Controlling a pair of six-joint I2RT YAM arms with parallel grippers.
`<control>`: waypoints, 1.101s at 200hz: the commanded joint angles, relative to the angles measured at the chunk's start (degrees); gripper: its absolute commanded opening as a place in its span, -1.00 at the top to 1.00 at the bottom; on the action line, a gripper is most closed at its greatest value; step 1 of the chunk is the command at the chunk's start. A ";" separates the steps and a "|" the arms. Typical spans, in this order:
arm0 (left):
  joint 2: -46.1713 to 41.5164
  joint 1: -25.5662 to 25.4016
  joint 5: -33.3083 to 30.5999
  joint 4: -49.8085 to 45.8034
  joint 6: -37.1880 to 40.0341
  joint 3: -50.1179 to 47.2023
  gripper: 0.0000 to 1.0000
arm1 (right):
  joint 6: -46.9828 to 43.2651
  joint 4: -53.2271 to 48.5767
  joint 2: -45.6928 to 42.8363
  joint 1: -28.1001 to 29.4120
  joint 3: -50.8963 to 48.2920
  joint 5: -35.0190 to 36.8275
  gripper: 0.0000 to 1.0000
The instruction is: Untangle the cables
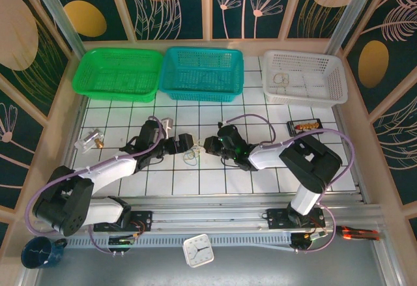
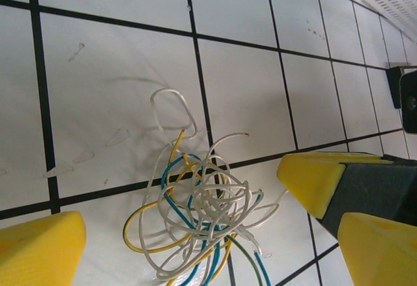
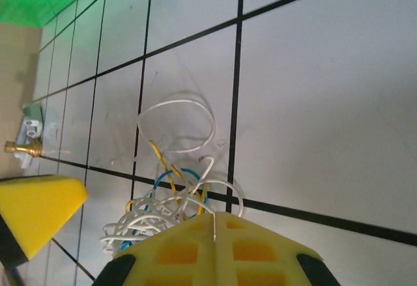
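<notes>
The cables (image 2: 195,214) lie in one loose tangle of white, yellow, blue and green wire on the white tiles (image 1: 191,158). My left gripper (image 2: 210,235) is open, one yellow pad (image 2: 39,250) on each side of the tangle. My right gripper (image 3: 215,221) is shut, with a thin white wire from the tangle (image 3: 172,201) running into the seam between its pads. In the left wrist view the right gripper (image 2: 306,176) sits just right of the tangle with that wire at its tip. From above, the left gripper (image 1: 186,144) and right gripper (image 1: 207,146) nearly meet over the tangle.
Green (image 1: 117,74), teal (image 1: 202,72) and white (image 1: 304,77) baskets line the far edge. A small black box (image 1: 303,126) sits at the right, a clear part with a brass fitting (image 1: 89,141) at the left. A clock (image 1: 197,250) and mug (image 1: 39,252) rest by the bases.
</notes>
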 commanded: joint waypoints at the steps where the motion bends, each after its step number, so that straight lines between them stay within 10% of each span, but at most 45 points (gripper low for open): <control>1: 1.31 0.23 2.32 0.98 1.15 -0.19 -0.97 | -0.61 1.52 -1.58 -1.08 0.27 0.37 1.00; 220: 11.99 -9.50 -6.23 33.85 17.93 -2.05 -0.85 | -19.53 -21.46 -11.72 -6.06 13.45 -6.90 1.00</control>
